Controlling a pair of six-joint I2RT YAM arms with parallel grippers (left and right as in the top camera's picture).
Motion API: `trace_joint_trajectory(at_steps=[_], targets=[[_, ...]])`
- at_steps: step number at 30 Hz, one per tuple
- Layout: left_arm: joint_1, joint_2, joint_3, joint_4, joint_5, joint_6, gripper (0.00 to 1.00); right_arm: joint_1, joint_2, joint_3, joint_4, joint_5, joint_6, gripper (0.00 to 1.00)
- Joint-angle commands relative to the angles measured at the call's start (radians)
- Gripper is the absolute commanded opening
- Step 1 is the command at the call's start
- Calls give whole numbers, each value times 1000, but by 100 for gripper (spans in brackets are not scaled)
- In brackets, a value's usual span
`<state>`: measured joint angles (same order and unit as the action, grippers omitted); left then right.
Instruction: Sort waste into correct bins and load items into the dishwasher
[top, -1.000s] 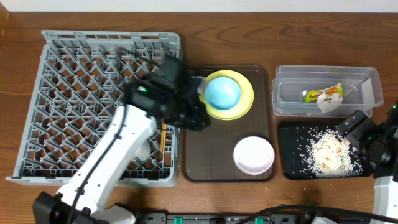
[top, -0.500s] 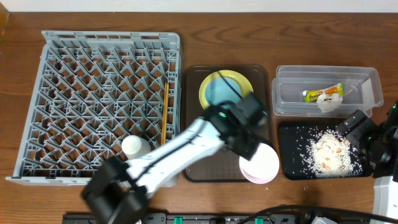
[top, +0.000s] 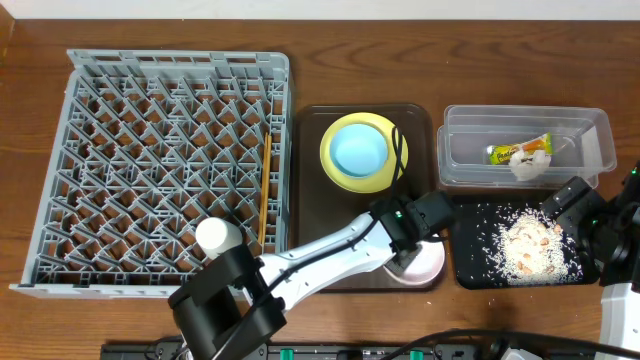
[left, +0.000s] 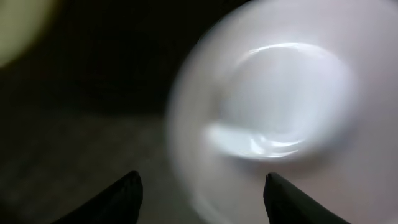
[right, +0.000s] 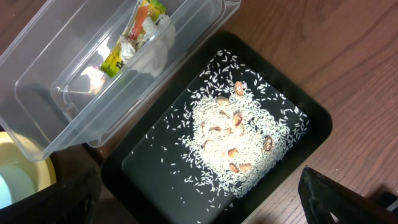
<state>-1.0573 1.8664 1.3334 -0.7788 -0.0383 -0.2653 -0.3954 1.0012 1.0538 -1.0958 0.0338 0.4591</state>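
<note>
Left tool (left: 208, 193) hovers over the white bowl (left: 280, 124), lower centre-right of the overhead view on the brown tray (top: 320, 250). Its jaws are apart and hold nothing. We judge it best to straddle the rim squarely, then close gently. Right tool (right: 202, 199): wide open, empty.

Robot lab bench staged as kitchen: wooden table (top: 30, 35), grey dish rack (top: 150, 150).

Overhead looks straight down; right wrist, nearer, shares the black tray (right: 143, 177).
</note>
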Motion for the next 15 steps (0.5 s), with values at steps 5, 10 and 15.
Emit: trace_joint_trajectory(at_steps=[5, 10, 15], targets=[[64, 2, -4, -56, -193, -2, 64, -5, 0, 11, 0, 7, -11, 99], [133, 2, -4, -124, -301, -36, 64, -5, 0, 11, 0, 7, -11, 99], [215, 2, -4, -203, -364, -101, 64, -5, 0, 11, 0, 7, -11, 99]])
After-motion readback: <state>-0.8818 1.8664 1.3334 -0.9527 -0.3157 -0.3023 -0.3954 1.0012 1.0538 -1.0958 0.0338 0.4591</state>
